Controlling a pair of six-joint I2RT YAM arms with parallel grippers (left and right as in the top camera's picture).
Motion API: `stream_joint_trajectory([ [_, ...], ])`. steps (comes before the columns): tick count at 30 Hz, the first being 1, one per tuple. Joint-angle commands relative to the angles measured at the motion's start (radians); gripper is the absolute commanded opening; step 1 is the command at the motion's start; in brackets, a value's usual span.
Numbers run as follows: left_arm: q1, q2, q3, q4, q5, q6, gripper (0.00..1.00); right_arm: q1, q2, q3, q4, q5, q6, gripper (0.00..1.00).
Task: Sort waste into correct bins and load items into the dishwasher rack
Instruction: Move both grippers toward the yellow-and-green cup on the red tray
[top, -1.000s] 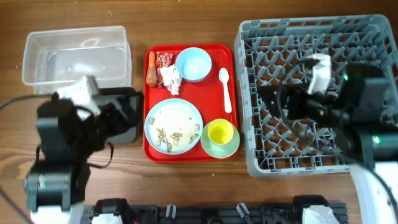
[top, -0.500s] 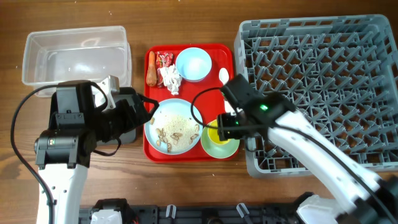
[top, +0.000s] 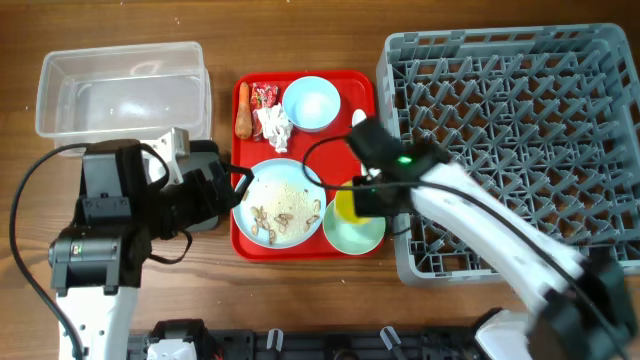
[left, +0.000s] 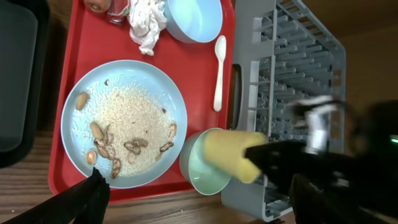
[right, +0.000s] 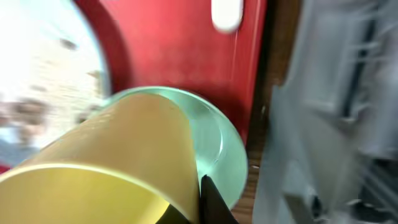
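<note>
My right gripper (top: 352, 200) is shut on the rim of the yellow cup (right: 106, 162), one finger (right: 211, 200) outside the wall. The cup (left: 229, 153) hangs tilted over the pale green dish (top: 357, 233). My left gripper (top: 240, 186) stands open at the left edge of the light blue plate (left: 124, 121), which bears food crumbs. On the red tray (top: 250, 246) lie a carrot stub (top: 244, 112), a red wrapper (top: 264, 95), a white tissue (top: 273, 125), a light blue bowl (top: 311, 103) and a white spoon (left: 219, 71). The grey dishwasher rack (top: 510, 150) is on the right.
A clear tub (top: 120, 85) stands at the back left. The black tray (left: 15, 81) lies below it, mostly under my left arm. My right arm stretches from the front right across the rack's near left corner.
My right arm swung from over the rack to the tray, shut on the yellow cup's rim and tipped it. My left gripper moved right, up to the plate's edge.
</note>
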Motion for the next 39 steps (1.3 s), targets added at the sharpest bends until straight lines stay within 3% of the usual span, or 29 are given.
stream_joint_trajectory([
  [1, 0.002, -0.013, 0.01, 0.003, 0.016, 0.024, 0.94, -0.061, -0.235, 0.026, 0.013, 0.005, -0.073, 0.04],
  [3, 0.002, -0.013, 0.01, 0.032, 0.066, 0.024, 0.93, -0.087, -0.371, 0.026, 0.048, -0.086, -0.188, 0.05],
  [7, 0.002, -0.013, 0.01, 0.098, 0.099, 0.023, 0.93, -0.087, -0.486, 0.026, 0.043, -0.087, -0.185, 0.04],
  [11, 0.002, -0.013, 0.01, 0.166, 0.242, 0.023, 0.93, -0.089, -0.486, 0.026, -0.009, 0.012, -0.135, 0.04],
  [16, -0.02, -0.013, 0.01, 0.167, 0.255, 0.024, 0.93, -0.089, -0.478, 0.026, -0.011, -0.037, -0.159, 0.04],
  [19, -0.053, -0.013, 0.01, 0.182, 0.253, 0.031, 0.87, -0.088, -0.438, 0.019, -0.043, -0.089, -0.158, 0.04],
  [21, -0.114, -0.013, 0.01, 0.188, 0.165, 0.053, 0.81, -0.081, -0.357, 0.008, -0.089, -0.104, -0.124, 0.05],
  [24, -0.224, -0.013, 0.01, 0.166, -0.075, 0.022, 0.8, -0.022, -0.216, 0.008, -0.095, -0.108, -0.102, 0.04],
  [27, -0.282, -0.013, 0.01, 0.144, -0.231, -0.03, 0.81, 0.026, -0.071, 0.008, -0.092, 0.005, 0.028, 0.04],
  [32, -0.293, -0.012, 0.01, 0.072, -0.259, -0.026, 0.82, 0.033, 0.102, 0.008, -0.08, -0.016, 0.051, 0.04],
  [39, -0.293, -0.007, 0.01, 0.051, -0.266, -0.026, 0.83, 0.033, 0.114, 0.008, -0.035, -0.015, 0.076, 0.04],
])
